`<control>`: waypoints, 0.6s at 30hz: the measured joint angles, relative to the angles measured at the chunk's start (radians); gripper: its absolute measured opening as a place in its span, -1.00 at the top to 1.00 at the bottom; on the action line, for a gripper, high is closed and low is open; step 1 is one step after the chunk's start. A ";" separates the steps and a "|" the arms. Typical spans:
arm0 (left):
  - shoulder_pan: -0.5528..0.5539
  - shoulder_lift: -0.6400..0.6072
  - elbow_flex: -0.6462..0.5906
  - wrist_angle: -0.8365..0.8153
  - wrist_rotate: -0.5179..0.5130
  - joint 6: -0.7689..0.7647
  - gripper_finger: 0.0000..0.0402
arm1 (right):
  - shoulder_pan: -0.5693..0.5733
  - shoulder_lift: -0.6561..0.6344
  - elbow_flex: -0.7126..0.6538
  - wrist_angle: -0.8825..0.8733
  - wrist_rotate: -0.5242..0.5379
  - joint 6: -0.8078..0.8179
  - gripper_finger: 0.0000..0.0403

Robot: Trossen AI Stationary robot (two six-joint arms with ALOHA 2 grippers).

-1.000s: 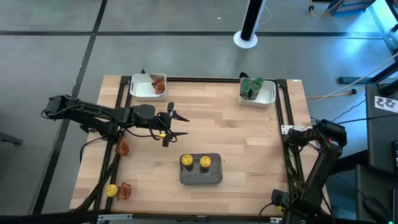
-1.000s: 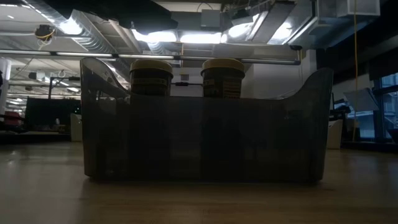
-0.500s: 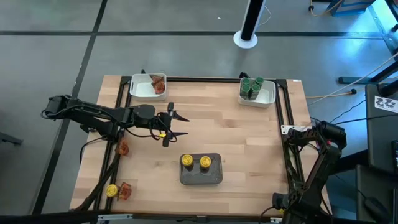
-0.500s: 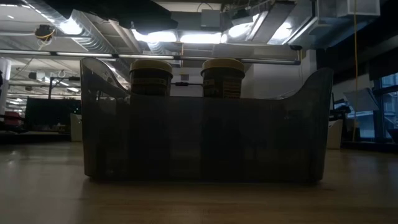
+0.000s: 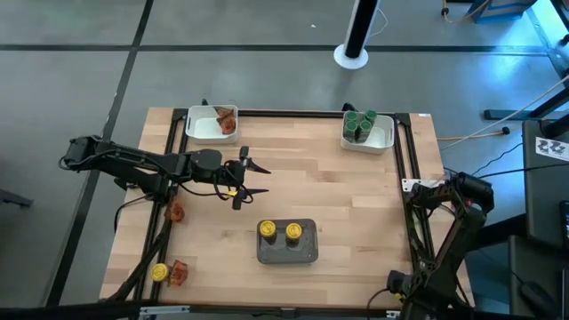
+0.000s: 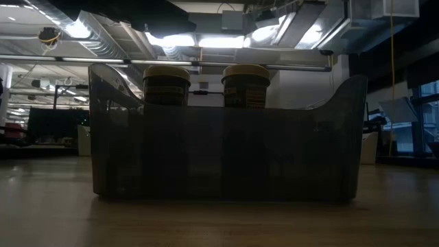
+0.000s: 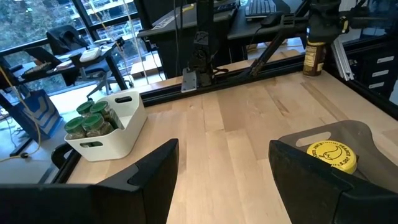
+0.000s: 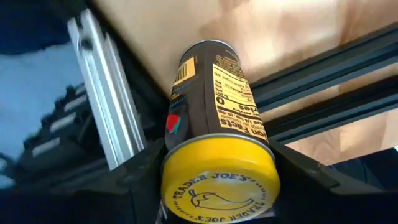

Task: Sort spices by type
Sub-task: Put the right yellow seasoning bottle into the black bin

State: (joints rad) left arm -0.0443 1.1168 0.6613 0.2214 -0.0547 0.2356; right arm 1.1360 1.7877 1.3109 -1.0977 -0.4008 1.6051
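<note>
Overhead (high view): left gripper (image 5: 244, 178) hangs over the bare wood mid-table, left of centre, its fingers spread and empty; right arm (image 5: 462, 197) is folded at the table's right edge.
Sorted so far: two tray jars (image 5: 267, 229) stand in the grey tray (image 5: 307, 255); green-lidded jars (image 5: 360, 123) in the right white tray (image 5: 384, 140); a binned packet (image 5: 226, 119) in the left white tray (image 5: 197, 130).
Unsorted: a loose jar (image 5: 159, 272) and two loose packets (image 5: 175, 212) lie at the table's left edge.
Low view: the grey tray fills the picture, two yellow-lidded jars upright above its wall; the left gripper shows dark at the top edge.
Left wrist view: wide gap between the dark fingers, nothing in it.
Right wrist view: right gripper (image 8: 217, 180) is clamped on the held jar (image 8: 214, 99), a finger on either side just under the yellow lid.
Handling: the jar looks rigid, light and smooth-walled (so likely slippery); take it across the body below the lid. Packets look soft and crinkly; pinch an edge.
Change since earlier pictures: none visible in the high or low view; arms and spices lie as before.
</note>
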 joint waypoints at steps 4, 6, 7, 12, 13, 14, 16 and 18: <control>0.000 0.000 0.000 0.000 0.000 0.000 -0.16 | -0.057 -0.004 0.028 -0.065 0.062 0.008 -0.19; 0.000 0.000 0.000 0.000 0.000 0.000 -0.16 | -0.091 -0.009 0.048 -0.088 0.090 0.001 -0.19; 0.000 0.000 0.000 0.000 0.000 0.001 -0.16 | -0.105 -0.013 0.057 -0.096 0.103 -0.011 -0.19; 0.000 0.000 0.000 -0.001 0.000 0.006 -0.16 | -0.190 -0.015 0.109 -0.139 0.192 -0.106 -0.19; 0.000 0.000 0.000 -0.001 0.000 0.006 -0.16 | -0.208 -0.015 0.120 -0.155 0.208 -0.130 -0.19; 0.000 0.000 0.000 -0.001 0.000 0.006 -0.16 | -0.225 -0.015 0.132 -0.170 0.224 -0.151 -0.19; -0.001 0.000 0.000 -0.003 0.000 0.003 -0.16 | -0.257 -0.015 0.158 -0.202 0.261 -0.192 -0.19; -0.004 0.000 0.000 -0.007 0.000 0.004 -0.16 | -0.286 -0.015 0.188 -0.223 0.306 -0.228 -0.19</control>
State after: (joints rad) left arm -0.0478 1.1168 0.6613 0.2145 -0.0547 0.2393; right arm 0.8498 1.7725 1.4994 -1.3205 -0.0952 1.3771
